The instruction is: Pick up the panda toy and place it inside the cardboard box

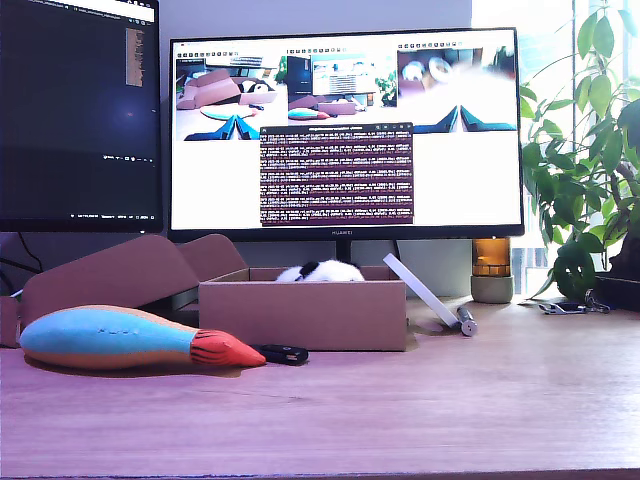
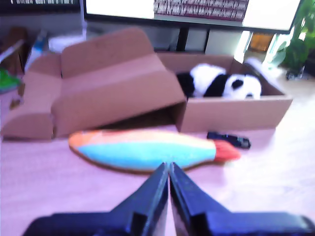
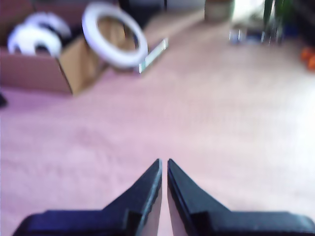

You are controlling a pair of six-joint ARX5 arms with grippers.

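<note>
Already the panda toy (image 2: 221,83) lies inside the cardboard box (image 2: 236,113), right of centre in our first wrist frame; we judge the task done. Both jaws are clenched, grasping nothing.

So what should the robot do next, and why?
Probably nothing more than stay back. The panda toy already lies inside the cardboard box. My first pincer and my second pincer are both shut and hold nothing, over bare table away from the box, so the job looks done.
</note>
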